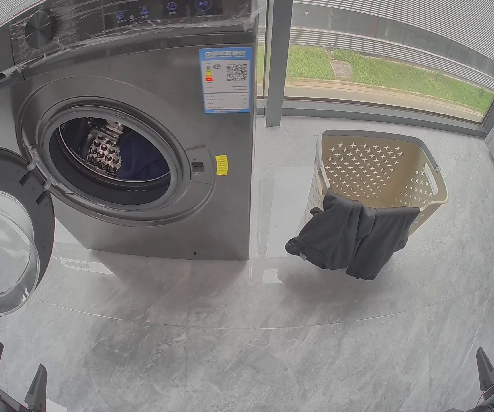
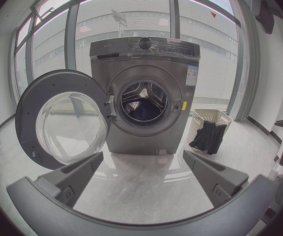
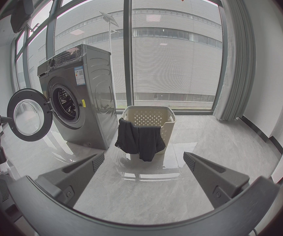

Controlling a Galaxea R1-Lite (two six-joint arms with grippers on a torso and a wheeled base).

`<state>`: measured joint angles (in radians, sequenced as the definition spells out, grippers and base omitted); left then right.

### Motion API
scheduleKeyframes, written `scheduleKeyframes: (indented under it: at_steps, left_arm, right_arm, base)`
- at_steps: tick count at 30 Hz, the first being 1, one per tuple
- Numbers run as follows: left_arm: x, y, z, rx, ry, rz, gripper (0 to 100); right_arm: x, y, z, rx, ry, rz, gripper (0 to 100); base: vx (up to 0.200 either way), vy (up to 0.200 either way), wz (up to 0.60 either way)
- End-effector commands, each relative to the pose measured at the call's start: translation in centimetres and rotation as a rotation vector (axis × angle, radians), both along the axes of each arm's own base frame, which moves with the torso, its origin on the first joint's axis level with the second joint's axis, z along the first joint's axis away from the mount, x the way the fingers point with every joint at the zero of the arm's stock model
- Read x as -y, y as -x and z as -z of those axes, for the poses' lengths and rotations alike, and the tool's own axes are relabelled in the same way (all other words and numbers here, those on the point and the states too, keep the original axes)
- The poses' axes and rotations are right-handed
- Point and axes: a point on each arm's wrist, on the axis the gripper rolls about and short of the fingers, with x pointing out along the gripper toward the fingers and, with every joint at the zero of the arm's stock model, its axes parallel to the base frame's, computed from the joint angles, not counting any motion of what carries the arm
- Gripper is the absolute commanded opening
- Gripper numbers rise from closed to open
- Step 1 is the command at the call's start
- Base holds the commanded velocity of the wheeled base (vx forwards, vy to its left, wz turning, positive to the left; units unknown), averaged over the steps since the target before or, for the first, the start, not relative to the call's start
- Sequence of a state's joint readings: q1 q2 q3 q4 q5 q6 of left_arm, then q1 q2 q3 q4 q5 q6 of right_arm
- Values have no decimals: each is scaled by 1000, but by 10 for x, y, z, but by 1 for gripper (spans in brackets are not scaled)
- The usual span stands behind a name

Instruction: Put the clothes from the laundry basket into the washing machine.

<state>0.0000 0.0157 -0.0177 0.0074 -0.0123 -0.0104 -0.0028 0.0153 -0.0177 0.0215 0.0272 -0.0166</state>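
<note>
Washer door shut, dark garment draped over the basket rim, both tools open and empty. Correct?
No. The washer door is swung open, per the head view. The dark garment does drape over the basket rim, and the left tool and right tool are open and empty.

Washer door [image 1: 5,230] partly past left edge

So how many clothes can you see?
2. One dark garment hangs over the front rim of the laundry basket; one dark blue piece seems to lie in the washing machine. More may hide in the basket or drum.
</note>
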Motion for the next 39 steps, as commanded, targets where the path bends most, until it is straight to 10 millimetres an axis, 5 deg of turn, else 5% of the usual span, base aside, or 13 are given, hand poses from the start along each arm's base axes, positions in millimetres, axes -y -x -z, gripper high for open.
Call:
scheduleKeyframes:
  at_steps: [1,15,30,39]
  left_arm:
    - [0,0,4,-2,2,0,100]
    - [0,0,4,-2,3,-2,100]
    - [0,0,4,-2,8,-3,100]
    - [0,0,4,-2,8,-3,100]
  right_arm:
    - [0,0,2,2,0,0,100]
    - [0,0,2,2,0,0,100]
    - [0,0,2,2,0,0,100]
    - [0,0,2,2,0,0,100]
  base:
    - [0,-200,0]
    - [0,-29,0]
    - [0,-200,0]
    - [0,0,0]
